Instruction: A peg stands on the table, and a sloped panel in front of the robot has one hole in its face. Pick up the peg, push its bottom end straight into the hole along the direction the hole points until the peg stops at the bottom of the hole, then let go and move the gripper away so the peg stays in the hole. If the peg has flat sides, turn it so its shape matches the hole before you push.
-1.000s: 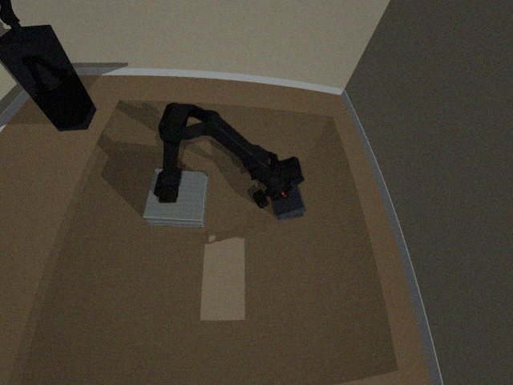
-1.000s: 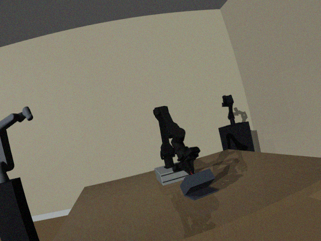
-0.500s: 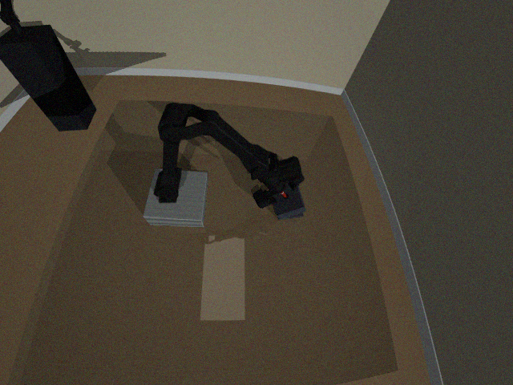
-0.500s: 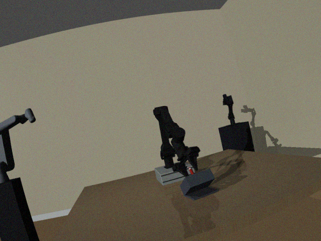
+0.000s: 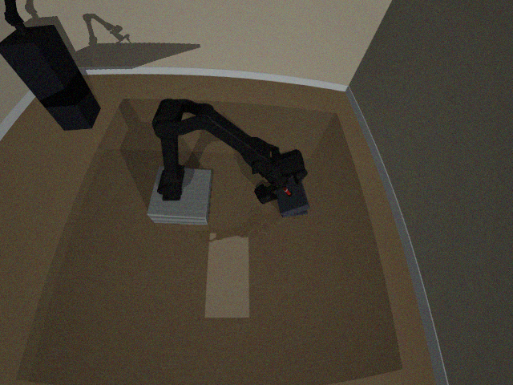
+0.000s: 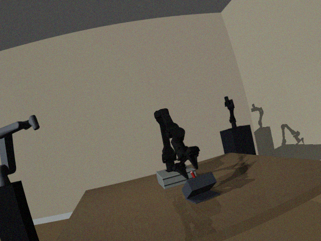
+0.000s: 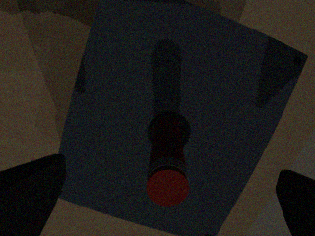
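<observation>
The red round peg [image 5: 287, 191] [image 6: 193, 174] [image 7: 167, 188] has its lower end in the hole [image 7: 151, 130] of the dark blue-grey sloped panel [image 5: 295, 205] [image 6: 201, 179] [image 7: 221, 98]. Its upper part sticks out of the face, tilted with the panel. How deep its bottom end sits is hidden. My gripper [image 5: 286, 187] [image 6: 192, 172] [image 7: 173, 175] is open and empty. In the wrist view its fingers stand wide apart, one on each side of the peg, with visible gaps to it.
The arm's base stands on a light grey block [image 5: 196, 194] [image 6: 169, 183] behind the panel. A dark pedestal [image 5: 58, 79] [image 6: 238, 140] with another arm stands farther back, and a second pedestal [image 6: 15, 210] is at the left of the exterior view.
</observation>
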`<state>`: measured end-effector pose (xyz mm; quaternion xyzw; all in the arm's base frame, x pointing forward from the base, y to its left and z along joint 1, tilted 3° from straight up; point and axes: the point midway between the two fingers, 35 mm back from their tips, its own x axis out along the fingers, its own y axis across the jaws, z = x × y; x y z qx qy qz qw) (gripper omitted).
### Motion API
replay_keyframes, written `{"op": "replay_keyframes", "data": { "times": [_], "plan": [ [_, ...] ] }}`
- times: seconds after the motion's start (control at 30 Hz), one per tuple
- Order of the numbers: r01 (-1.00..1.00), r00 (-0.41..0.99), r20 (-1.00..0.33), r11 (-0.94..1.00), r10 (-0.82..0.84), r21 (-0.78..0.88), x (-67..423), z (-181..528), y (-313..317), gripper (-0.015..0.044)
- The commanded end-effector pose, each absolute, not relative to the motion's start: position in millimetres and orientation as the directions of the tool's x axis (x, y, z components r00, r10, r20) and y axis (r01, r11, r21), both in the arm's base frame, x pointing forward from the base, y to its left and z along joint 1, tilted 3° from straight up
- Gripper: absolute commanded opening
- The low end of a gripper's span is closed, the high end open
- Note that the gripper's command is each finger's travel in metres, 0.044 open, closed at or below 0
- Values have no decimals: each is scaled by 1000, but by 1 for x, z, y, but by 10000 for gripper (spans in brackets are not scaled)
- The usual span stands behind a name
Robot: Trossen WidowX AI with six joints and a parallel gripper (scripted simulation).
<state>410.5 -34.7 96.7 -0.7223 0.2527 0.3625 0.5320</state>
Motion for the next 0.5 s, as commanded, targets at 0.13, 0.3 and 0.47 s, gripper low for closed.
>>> {"op": "replay_keyframes", "data": {
  "times": [0.13,0.3,0.47],
  "plan": [
    [-750,609,-793,-308,23,-585,404,108,-35,440],
    [-750,609,-793,-307,23,-585,400,114,-36,440],
    [-751,609,-793,-306,22,-585,395,121,-36,440]
  ]
}}
